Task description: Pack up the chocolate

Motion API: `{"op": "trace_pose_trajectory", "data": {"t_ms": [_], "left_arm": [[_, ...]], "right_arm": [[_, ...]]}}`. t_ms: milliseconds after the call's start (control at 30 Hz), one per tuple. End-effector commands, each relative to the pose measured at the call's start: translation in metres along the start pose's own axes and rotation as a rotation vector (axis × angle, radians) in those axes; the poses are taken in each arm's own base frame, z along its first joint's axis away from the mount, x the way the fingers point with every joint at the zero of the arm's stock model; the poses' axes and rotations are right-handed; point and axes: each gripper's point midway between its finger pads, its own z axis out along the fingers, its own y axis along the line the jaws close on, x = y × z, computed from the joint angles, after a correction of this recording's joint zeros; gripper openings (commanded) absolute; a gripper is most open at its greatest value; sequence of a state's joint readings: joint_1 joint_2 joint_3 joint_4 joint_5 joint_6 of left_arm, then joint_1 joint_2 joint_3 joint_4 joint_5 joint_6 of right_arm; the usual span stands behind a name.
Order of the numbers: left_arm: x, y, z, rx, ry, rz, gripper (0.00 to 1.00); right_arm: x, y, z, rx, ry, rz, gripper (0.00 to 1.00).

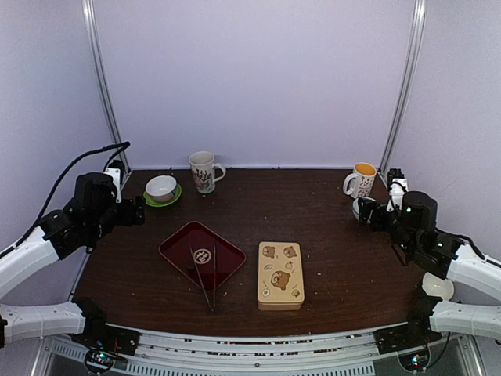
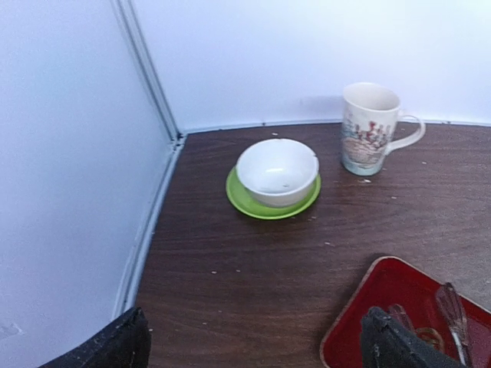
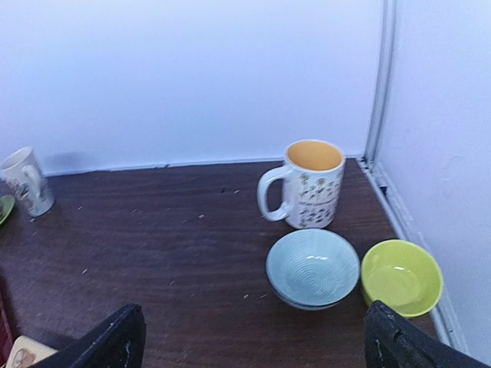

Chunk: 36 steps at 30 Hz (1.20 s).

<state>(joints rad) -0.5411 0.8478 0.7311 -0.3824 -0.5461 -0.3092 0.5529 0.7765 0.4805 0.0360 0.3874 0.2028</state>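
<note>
The left hand [image 2: 253,346] hangs over the far left part of the dark brown wooden counter [image 1: 337,251], its two black fingers spread wide with nothing between them. Ahead of it, a white ceramic bowl [image 2: 277,170] sits on a lime-green saucer [image 2: 253,205], and a pale patterned mug [image 2: 370,129] stands just to the right of that pair. The right hand [image 3: 257,345] is over the far right part of the counter, fingers likewise splayed and gripping nothing. Before it stand a white patterned mug with an orange inside [image 3: 312,184], a pale blue ribbed bowl [image 3: 312,268] and a yellow-green bowl [image 3: 401,276], the two bowls side by side and perhaps touching. Near the middle of the counter lies a dark red square tray [image 1: 184,243], turned cornerwise, with a round white emblem [image 1: 203,255] at its centre. Thin metal tongs [image 1: 205,282] lie across it, their tips reaching past its near edge. Just to the right of the tray, and apart from it, a tan rectangular tin printed with cartoon figures [image 1: 280,274] lies flat with its lid on. No chocolate pieces show on the tray, the counter or in either bowl that I can see into, so I cannot tell where they are. Both hands are well apart from the tray and the tin.
</note>
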Motion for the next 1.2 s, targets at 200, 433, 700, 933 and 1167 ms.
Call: {"op": "trace_pose_trajectory", "data": {"t_ms": [200, 433, 700, 933, 1167], "left_arm": [[0.029, 0.065, 0.034, -0.219, -0.149, 0.054, 0.98], [0.038, 0.081, 0.065, -0.235, -0.17, 0.067, 0.98], [0.037, 0.095, 0.092, -0.212, -0.237, 0.09, 0.98], [0.021, 0.082, 0.107, -0.137, -0.292, 0.122, 0.98], [0.024, 0.084, 0.121, -0.139, -0.307, 0.113, 0.98]], "right_arm": [[-0.006, -0.078, 0.017, 0.154, -0.247, 0.077, 0.97], [0.009, -0.078, 0.046, 0.104, -0.188, -0.026, 0.97], [0.011, -0.096, 0.065, 0.164, -0.237, -0.064, 0.95], [0.028, -0.098, 0.079, 0.139, -0.206, -0.057, 0.93], [0.029, -0.103, 0.08, 0.167, -0.203, -0.048, 0.96]]}}
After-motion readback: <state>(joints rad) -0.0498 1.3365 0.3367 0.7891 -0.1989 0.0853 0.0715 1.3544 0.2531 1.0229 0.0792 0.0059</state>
